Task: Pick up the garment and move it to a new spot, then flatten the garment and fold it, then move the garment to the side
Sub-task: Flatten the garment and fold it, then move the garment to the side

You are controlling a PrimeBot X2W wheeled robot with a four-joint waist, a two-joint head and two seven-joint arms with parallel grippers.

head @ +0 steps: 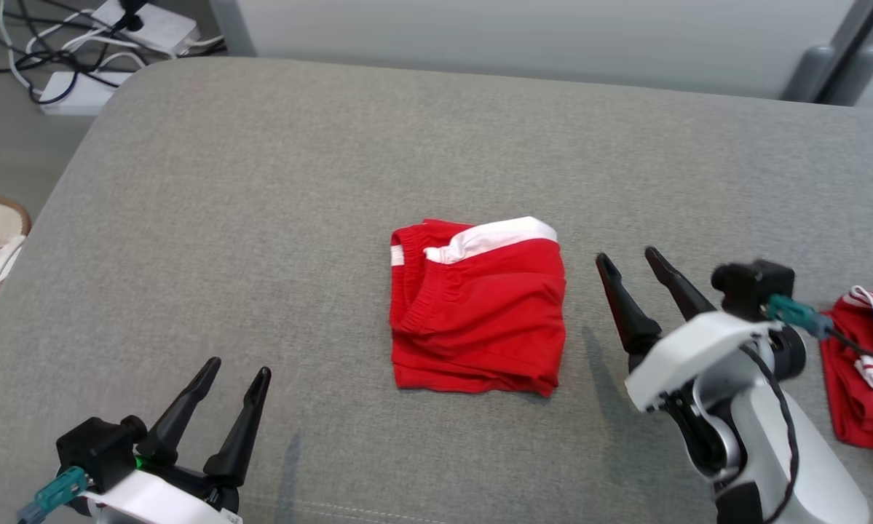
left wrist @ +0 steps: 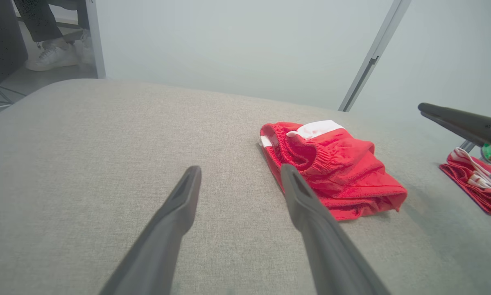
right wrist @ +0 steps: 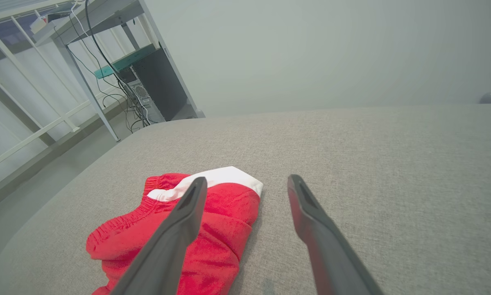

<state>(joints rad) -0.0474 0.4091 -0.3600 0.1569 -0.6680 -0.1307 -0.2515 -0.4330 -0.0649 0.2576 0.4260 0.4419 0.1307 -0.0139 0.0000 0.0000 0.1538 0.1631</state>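
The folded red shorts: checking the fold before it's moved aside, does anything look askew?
Slightly: on the red shorts the white band lies slanted along the far edge, and the waistband bulges open at the left. Nothing looks damaged.

garment (head: 478, 313) on cushion (head: 261, 182) between left gripper (head: 239, 366) and right gripper (head: 625, 253); other garment (head: 862, 378) rightmost

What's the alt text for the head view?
Folded red shorts with a white band lie centred on a grey cushioned surface. The open right gripper sits right of them, apart; the open left gripper is at lower left. Another red-and-white garment lies far right.
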